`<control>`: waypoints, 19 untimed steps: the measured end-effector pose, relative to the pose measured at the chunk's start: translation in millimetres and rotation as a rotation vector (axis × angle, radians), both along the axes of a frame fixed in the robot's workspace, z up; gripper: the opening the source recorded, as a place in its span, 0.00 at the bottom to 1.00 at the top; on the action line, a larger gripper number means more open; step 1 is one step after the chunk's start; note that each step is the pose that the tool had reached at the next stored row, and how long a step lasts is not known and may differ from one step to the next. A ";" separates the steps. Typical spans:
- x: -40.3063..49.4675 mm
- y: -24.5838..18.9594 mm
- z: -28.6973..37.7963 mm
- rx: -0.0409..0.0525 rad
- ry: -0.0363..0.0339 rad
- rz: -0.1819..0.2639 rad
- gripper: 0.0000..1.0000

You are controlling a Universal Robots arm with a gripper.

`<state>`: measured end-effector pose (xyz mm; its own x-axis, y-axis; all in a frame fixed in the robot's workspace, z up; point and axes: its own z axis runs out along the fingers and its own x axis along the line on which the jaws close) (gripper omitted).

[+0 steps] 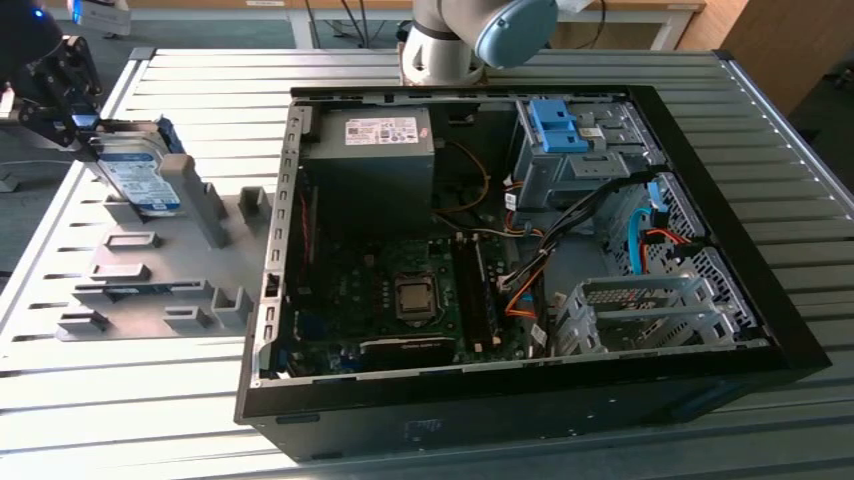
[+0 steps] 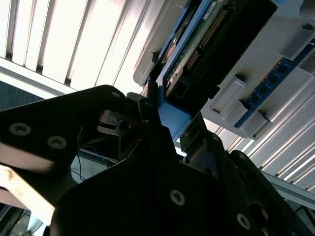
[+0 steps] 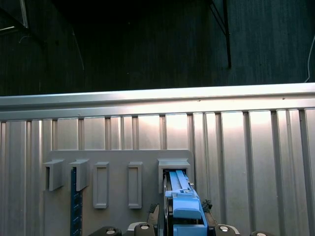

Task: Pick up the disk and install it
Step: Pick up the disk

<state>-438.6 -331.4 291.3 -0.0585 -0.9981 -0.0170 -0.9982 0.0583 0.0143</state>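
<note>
— Where is the disk?
— In the exterior view it is at ten o'clock from the open computer case. It stands on edge at a slot of the grey holder plate.
— And the gripper?
— Clamped on the disk. In the second wrist view its fingers press the blue bracket from both sides.

At ten o'clock in the exterior view the picture's edge cuts off the gripper, and the grey rack hides the lower end of the disk. At twelve o'clock we lose the arm past the edge. In the second wrist view the gripper's dark body covers part of the disk.
</note>
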 end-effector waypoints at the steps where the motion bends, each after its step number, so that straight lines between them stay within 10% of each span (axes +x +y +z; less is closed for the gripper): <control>1: 0.0 0.0 0.0 0.0000 0.0000 0.000 0.44; 19: 0.0 0.0 0.0 0.0001 -0.0002 0.000 0.36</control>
<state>-438.6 -331.4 291.3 -0.0585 -0.9981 -0.0171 -0.9982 0.0583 0.0141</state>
